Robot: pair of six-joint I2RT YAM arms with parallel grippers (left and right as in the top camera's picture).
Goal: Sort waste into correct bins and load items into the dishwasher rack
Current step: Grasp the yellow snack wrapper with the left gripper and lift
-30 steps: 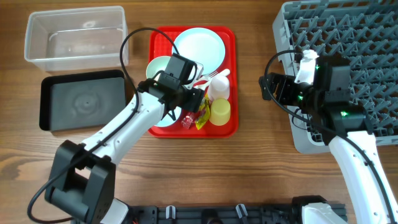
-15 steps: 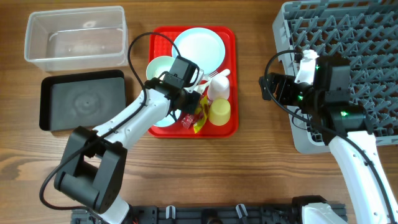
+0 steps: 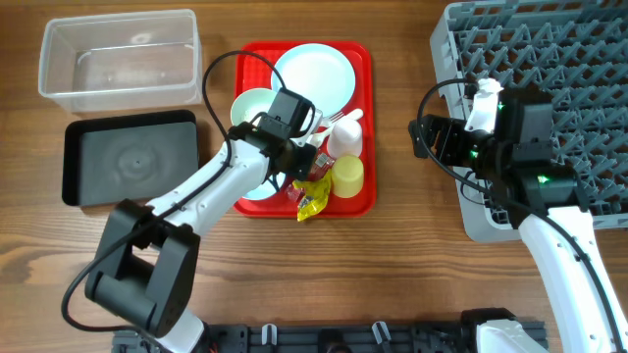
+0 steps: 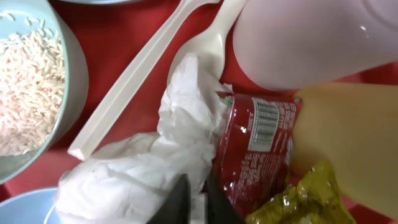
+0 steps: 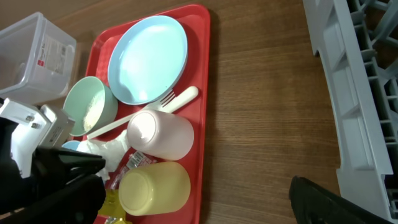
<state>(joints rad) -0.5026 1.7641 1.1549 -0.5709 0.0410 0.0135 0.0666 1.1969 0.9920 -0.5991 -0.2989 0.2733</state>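
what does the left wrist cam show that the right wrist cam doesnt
Only the left wrist view: the barcode on the red wrapper, single rice grains in the bowl, the folds of the tissue.
Only the right wrist view: the blue plate, clear tub, dishwasher rack and wooden table.
Both: the red tray, white cup, yellow cup and white cutlery.

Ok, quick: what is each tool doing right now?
Left tool: closed, pinching the tissue.
Right tool: open.
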